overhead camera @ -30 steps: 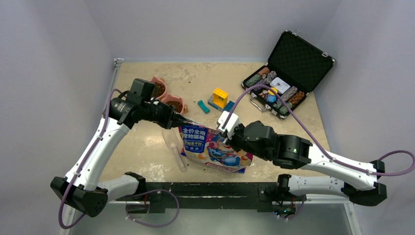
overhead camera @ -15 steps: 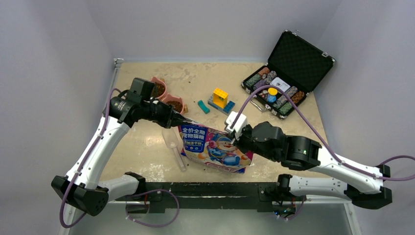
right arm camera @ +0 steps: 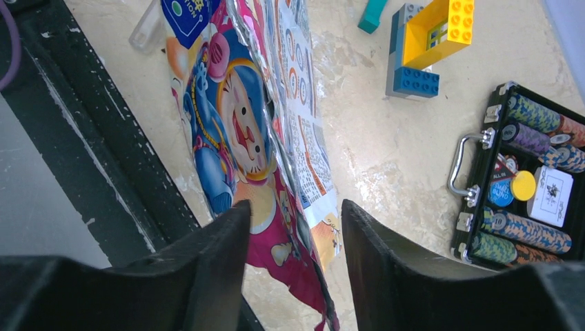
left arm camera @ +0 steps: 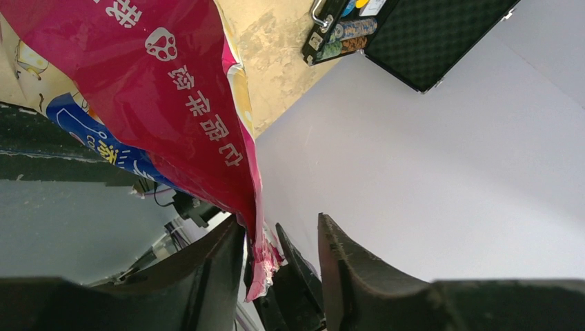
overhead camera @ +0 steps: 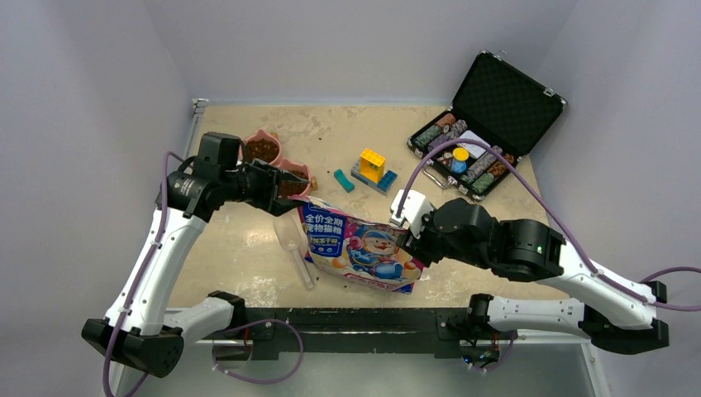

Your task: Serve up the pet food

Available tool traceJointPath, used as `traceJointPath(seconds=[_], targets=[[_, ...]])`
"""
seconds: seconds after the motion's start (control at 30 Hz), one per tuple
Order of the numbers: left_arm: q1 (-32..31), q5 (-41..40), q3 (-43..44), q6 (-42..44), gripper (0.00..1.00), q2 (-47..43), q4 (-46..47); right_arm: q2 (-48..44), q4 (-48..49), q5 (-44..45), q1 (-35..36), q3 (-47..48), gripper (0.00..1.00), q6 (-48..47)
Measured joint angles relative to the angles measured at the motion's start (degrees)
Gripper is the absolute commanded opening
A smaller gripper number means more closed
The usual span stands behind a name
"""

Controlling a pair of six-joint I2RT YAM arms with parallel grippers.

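Note:
The pink-and-blue pet food bag [overhead camera: 360, 248] lies on the table between my arms, its open top edge slack. Dark pet food [overhead camera: 262, 150] fills the far pink bowl; a second pink bowl [overhead camera: 296, 171] sits beside it, partly behind my left gripper [overhead camera: 296, 188]. In the left wrist view the left gripper [left arm camera: 281, 227] is open, with the bag's torn edge [left arm camera: 259, 258] hanging loose against one finger. The right gripper [overhead camera: 407, 234] is at the bag's right end. In its wrist view the right gripper [right arm camera: 295, 214] stands open astride the bag [right arm camera: 234, 131], not pinching it.
A clear plastic scoop [overhead camera: 293, 244] lies left of the bag. Toy bricks [overhead camera: 372, 165] and a teal brick [overhead camera: 343, 180] sit behind it. An open black case of poker chips [overhead camera: 471, 161] stands at the back right. The black frame rail [overhead camera: 355, 318] runs along the near edge.
Both grippers have opened and let go of the bag's top edge. The left arm has drawn back to the left and the right arm has shifted right. The bag still stands in place.

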Motion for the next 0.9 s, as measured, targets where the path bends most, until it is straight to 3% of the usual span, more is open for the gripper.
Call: traceJointPath(seconds=[0.37,0.57,0.63,0.77,0.9], targets=[[0.04,-2.67,-0.15,1.05,0.65,-6.08,-1.60,0.50,-2.67,-0.94,0.00,9.97,0.68,0.98],[0.26,-5.97,6.43,4.39,0.65,-8.81,-2.29,3.23,-3.61,9.97,0.00,19.52,0.83,5.88],[0.31,-7.41,10.45,6.19,0.66,-8.24,-2.08,4.24,-3.72,14.01,0.00,22.71,0.91,7.39],[0.35,-11.54,24.15,12.61,0.72,-3.76,-3.26,5.90,-4.48,23.26,0.00,30.58,0.94,8.92],[0.35,-16.98,43.39,21.70,0.89,3.13,-4.44,7.17,-2.95,32.94,0.00,38.66,0.96,6.19]])
